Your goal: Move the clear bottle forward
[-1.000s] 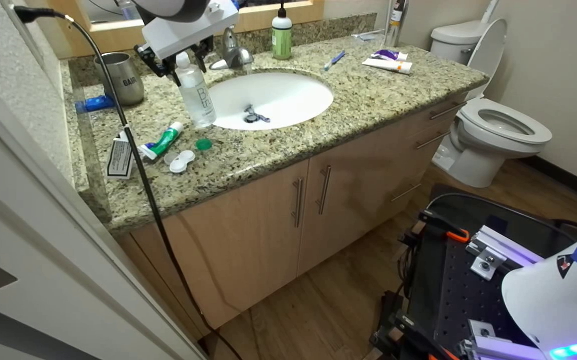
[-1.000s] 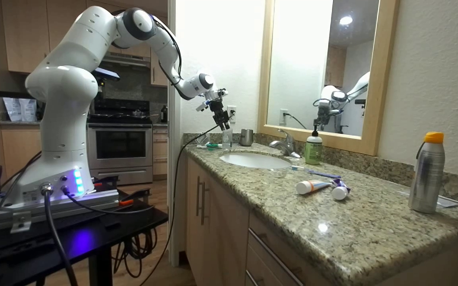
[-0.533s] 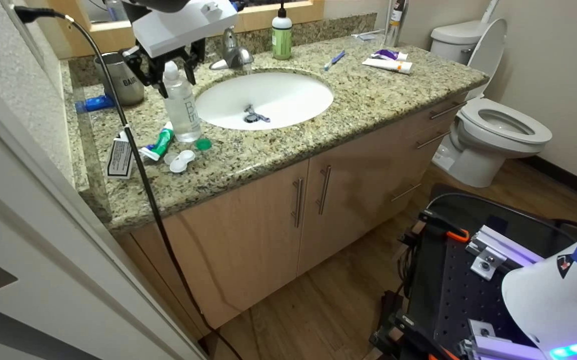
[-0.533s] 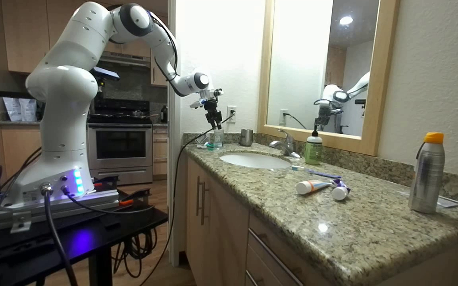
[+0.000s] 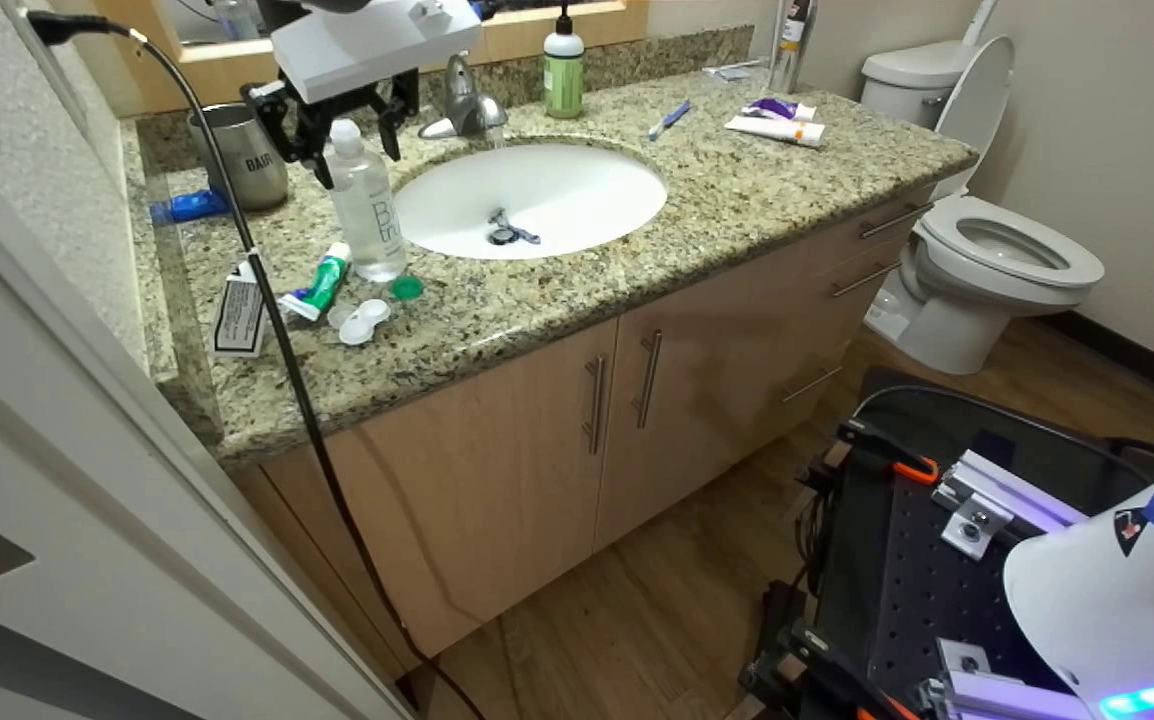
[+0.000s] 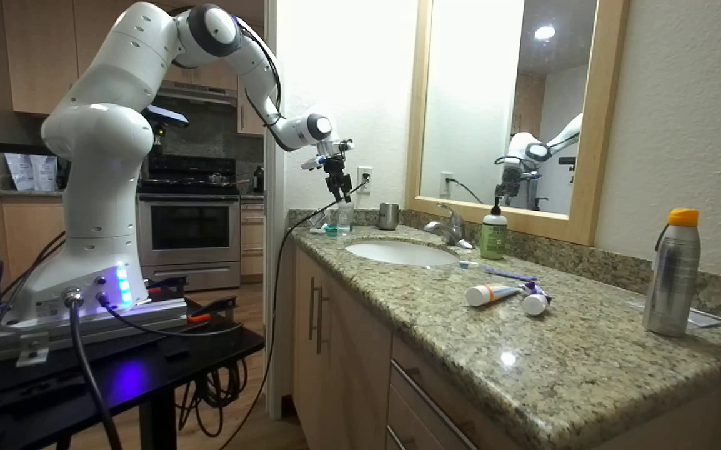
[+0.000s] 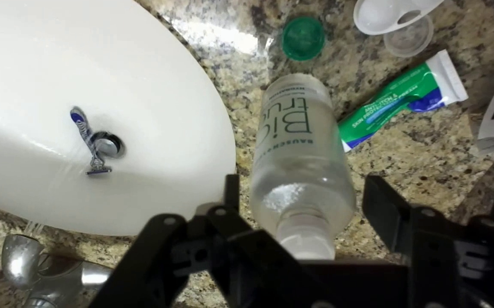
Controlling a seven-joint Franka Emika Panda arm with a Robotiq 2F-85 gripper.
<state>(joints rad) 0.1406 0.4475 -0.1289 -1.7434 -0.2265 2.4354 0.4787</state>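
The clear bottle (image 5: 369, 220) stands on the counter beside the sink. It shows upright in an exterior view (image 6: 345, 217). In the wrist view the clear bottle (image 7: 300, 141) has dark print and a white cap, partly hidden by the gripper's body. My gripper (image 7: 303, 192) is open around the bottle's upper part, with counter visible on both sides between bottle and fingers (image 7: 385, 209). The gripper also shows in both exterior views (image 5: 359, 166) (image 6: 343, 199), with the bottle's top between its fingertips.
A green and white tube (image 5: 322, 284), green lid (image 5: 407, 288) and white lens case (image 5: 364, 322) lie close to the bottle. The sink (image 5: 547, 190), faucet (image 5: 477, 112), metal mug (image 5: 247, 165) and small box (image 5: 240, 318) are around it. A black cable (image 5: 287, 345) hangs in front.
The bottle has moved away from the sink's edge, towards the tube and lid, with my gripper. The fingers have spread from the bottle; the last half second shows only a small shift.
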